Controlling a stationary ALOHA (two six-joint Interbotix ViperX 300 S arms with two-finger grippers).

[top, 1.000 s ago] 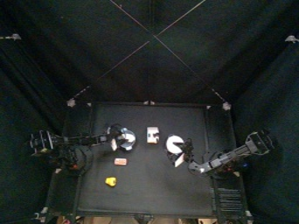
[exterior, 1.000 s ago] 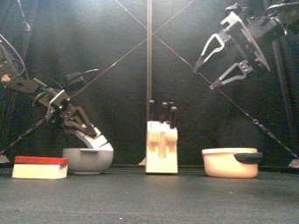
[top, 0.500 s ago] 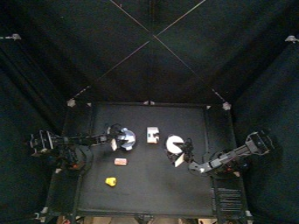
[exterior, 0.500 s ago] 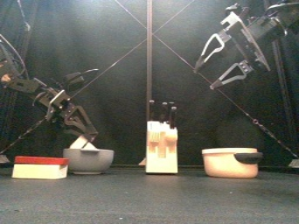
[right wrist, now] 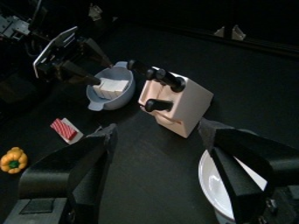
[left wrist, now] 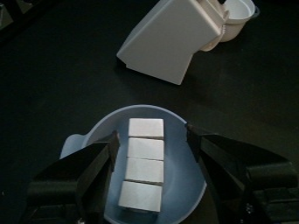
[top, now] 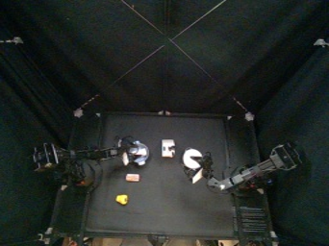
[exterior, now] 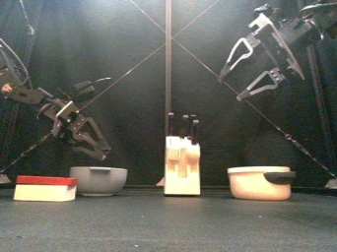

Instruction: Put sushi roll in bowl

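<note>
We see the left gripper (exterior: 90,141) hanging open just above the bowl (exterior: 99,179), blocking the drop from overhead. Beside the bowl stand the red-topped block (exterior: 45,187) and the knife block (exterior: 182,164); the gaps between them stay open.

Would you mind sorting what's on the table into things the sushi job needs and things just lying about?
Job: sushi roll, bowl, left gripper.
Lying about: knife block, white pot, red-topped block, yellow pepper.
</note>
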